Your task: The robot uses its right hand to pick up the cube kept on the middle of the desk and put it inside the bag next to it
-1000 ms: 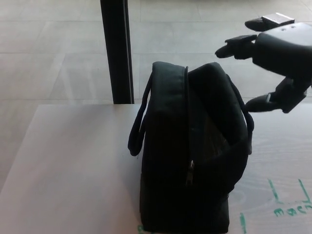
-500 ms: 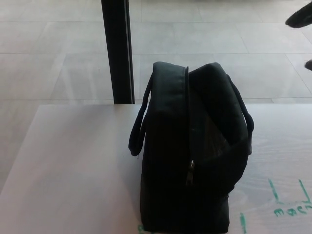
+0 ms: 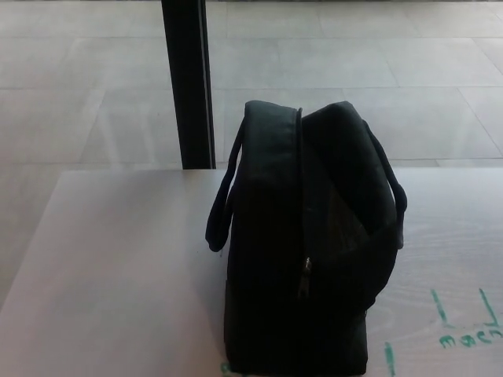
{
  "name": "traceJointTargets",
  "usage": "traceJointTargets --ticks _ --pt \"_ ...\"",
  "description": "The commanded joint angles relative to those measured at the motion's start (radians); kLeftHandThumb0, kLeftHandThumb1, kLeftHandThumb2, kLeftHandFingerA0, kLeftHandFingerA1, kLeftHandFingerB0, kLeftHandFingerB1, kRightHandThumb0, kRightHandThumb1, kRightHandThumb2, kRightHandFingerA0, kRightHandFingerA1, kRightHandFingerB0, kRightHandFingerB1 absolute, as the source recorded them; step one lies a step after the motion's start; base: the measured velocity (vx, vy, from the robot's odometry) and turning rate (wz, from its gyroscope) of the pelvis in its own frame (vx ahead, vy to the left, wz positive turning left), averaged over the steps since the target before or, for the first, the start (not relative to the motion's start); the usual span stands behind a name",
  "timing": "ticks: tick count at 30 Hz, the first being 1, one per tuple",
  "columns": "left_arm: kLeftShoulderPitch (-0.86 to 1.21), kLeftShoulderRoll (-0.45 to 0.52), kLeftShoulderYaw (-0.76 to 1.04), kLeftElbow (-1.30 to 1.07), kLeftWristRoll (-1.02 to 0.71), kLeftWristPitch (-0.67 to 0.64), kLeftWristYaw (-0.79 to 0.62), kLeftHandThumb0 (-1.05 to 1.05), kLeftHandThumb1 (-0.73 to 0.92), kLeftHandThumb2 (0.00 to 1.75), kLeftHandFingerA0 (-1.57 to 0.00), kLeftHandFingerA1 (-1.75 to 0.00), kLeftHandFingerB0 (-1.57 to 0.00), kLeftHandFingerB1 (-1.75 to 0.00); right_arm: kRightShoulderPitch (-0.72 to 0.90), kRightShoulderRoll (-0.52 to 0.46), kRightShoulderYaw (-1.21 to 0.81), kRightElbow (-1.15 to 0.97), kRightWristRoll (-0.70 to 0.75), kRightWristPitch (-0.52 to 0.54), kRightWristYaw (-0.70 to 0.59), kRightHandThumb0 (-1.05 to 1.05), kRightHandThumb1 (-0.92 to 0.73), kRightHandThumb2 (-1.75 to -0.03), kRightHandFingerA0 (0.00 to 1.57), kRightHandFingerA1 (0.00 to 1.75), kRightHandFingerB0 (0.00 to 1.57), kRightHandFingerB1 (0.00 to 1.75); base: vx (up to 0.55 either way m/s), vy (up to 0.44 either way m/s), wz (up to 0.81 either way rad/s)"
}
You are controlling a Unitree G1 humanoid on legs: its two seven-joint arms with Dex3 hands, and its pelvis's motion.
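Robot body: no part of it is showing in the head view. Arms, left hand and right hand: not in view. Colours, shapes, cables, screws and markings: nothing of the robot is presenting itself for listing.

Bag (image 3: 306,243) base cut off below

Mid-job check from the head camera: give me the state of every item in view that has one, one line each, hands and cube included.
Bag: upright on the desk, top gaping open, handles hanging down each side.
Zipper pull: hanging on the bag's near end.
Desk: holds only the bag; green marker marks at its right edge.
Black post: upright behind the desk.
Cube: not visible anywhere; cannot tell whether it is in the bag.
Left hand: not in view.
Right hand: not in view.
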Motion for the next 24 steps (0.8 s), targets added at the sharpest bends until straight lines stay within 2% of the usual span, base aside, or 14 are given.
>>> traceJointTargets --ticks 1,3,4,7,8,9,10,11,12,13,15,22,23,24 --pt "0.016 0.005 0.004 -0.009 0.007 -0.009 0.010 -0.80 0.53 0.84 -0.21 -0.55 -0.18 -0.47 0.220 0.141 -0.276 0.451 0.151 -0.209 -0.485 -0.72 -0.73 -0.63 0.40 1.31 0.21 0.53 0.00 0.000 0.00" --pt "0.015 0.006 0.002 -0.013 0.012 -0.003 0.021 -0.80 0.52 0.84 -0.21 -0.55 -0.18 -0.47 0.231 0.148 -0.279 0.520 0.154 -0.227 -0.529 -0.71 -0.76 -0.62 0.30 0.80 0.18 0.51 0.00 0.000 0.00" --pt "0.011 0.005 0.005 -0.005 0.009 0.002 0.024 -0.79 0.52 0.83 -0.20 -0.54 -0.17 -0.46 0.230 0.157 -0.285 0.536 0.160 -0.217 -0.541 -0.71 -0.58 -0.94 0.22 0.64 0.16 0.56 0.00 0.000 0.00" --pt "0.011 0.009 0.008 -0.005 0.009 0.005 0.028 -0.77 0.54 0.84 -0.20 -0.53 -0.16 -0.46 0.232 0.182 -0.299 0.543 0.189 -0.221 -0.534 -0.70 -0.58 -0.95 0.24 0.63 0.15 0.55 0.00 0.000 0.00" --pt "0.011 0.008 0.012 -0.009 0.004 0.014 0.031 -0.77 0.53 0.84 -0.21 -0.54 -0.16 -0.46 0.240 0.181 -0.294 0.563 0.190 -0.234 -0.536 -0.68 -0.74 -0.62 0.30 0.62 0.18 0.51 0.00 0.000 0.00" --pt "0.015 0.009 0.014 -0.015 -0.001 0.016 0.022 -0.76 0.68 0.60 -0.24 -0.51 -0.18 -0.38 0.238 0.183 -0.293 0.570 0.187 -0.203 -0.533 -0.69 -0.75 -0.62 0.22 0.60 0.18 0.50 0.00 0.000 0.00" --pt "0.017 0.009 0.010 -0.016 0.004 0.009 0.024 -0.78 0.53 0.84 -0.21 -0.55 -0.17 -0.47 0.243 0.187 -0.288 0.581 0.183 -0.202 -0.543 -0.70 -0.75 -0.63 0.18 0.60 0.18 0.52 0.00 0.000 0.00" --pt "0.015 0.010 0.011 -0.011 0.003 0.008 0.022 -0.75 0.68 0.60 -0.25 -0.50 -0.19 -0.38 0.242 0.188 -0.284 0.601 0.183 -0.214 -0.555 -0.71 -0.74 -0.63 0.19 0.61 0.18 0.54 0.00 0.000 0.00" --pt "0.014 0.010 0.012 -0.009 0.002 0.007 0.021 -0.75 0.68 0.60 -0.25 -0.50 -0.19 -0.38 0.241 0.187 -0.281 0.612 0.184 -0.221 -0.561 -0.71 -0.74 -0.63 0.19 0.61 0.18 0.54 0.00 0.000 0.00" --pt "0.020 0.004 0.006 -0.007 0.006 0.002 0.021 -0.77 0.54 0.84 -0.20 -0.54 -0.16 -0.46 0.253 0.202 -0.271 0.599 0.179 -0.198 -0.550 -0.73 -0.77 -0.64 0.10 0.65 0.13 0.57 0.00 0.000 0.00" --pt "0.021 0.003 0.011 0.001 0.004 0.001 0.024 -0.78 0.53 0.84 -0.21 -0.54 -0.16 -0.46 0.252 0.229 -0.253 0.572 0.166 -0.153 -0.551 -0.70 -0.78 -0.64 0.12 0.59 0.15 0.52 0.00 0.000 0.00" --pt "0.024 0.015 -0.006 0.003 0.026 -0.036 0.017 -0.76 0.70 0.61 -0.27 -0.50 -0.20 -0.38 0.276 0.246 -0.189 0.593 0.165 -0.140 -0.523 -0.73 -0.79 -0.63 0.06 0.61 0.10 0.53 0.00 0.000 0.00" --pt "0.020 0.013 0.000 0.009 0.019 -0.031 0.018 -0.78 0.52 0.83 -0.22 -0.55 -0.18 -0.47 0.269 0.245 -0.189 0.607 0.177 -0.146 -0.520 -0.39 -0.47 -1.06 0.04 0.55 0.00 0.53 0.00 0.000 0.00" --pt "0.016 0.010 0.010 0.017 0.008 -0.025 0.018 -0.78 0.52 0.83 -0.22 -0.55 -0.18 -0.47 0.262 0.244 -0.190 0.630 0.194 -0.155 -0.515 -0.39 -0.47 -1.06 0.04 0.55 0.00 0.53 0.00 0.000 0.00"
